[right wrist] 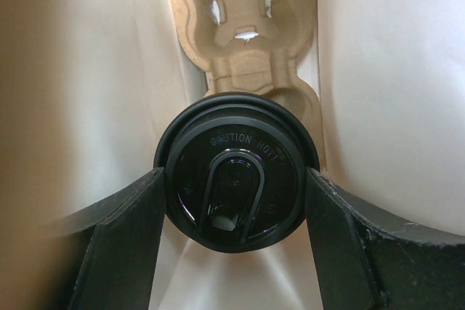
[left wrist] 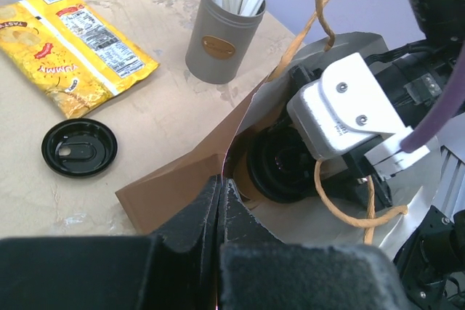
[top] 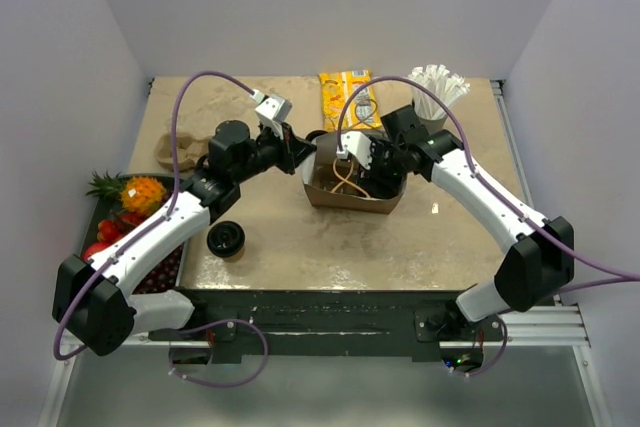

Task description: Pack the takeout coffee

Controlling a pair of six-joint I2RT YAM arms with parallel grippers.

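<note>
At the centre of the top view the brown paper bag (top: pixel 345 197) stands open, its left rim pinched in the fully closed left gripper (left wrist: pixel 221 194), and the moulded carrier (right wrist: pixel 240 49) lies down inside it. Low in the right wrist view, the right gripper (right wrist: pixel 234 205) is spread wide, a finger pressed to each side of the lidded cup (right wrist: pixel 236 143) over the carrier's nearer socket. The other cup (top: pixel 227 239) stands lower left on the table (top: pixel 400 247). Light, thin-walled and likely crushable, each cup is best held upright at its stiff top rim.
</note>
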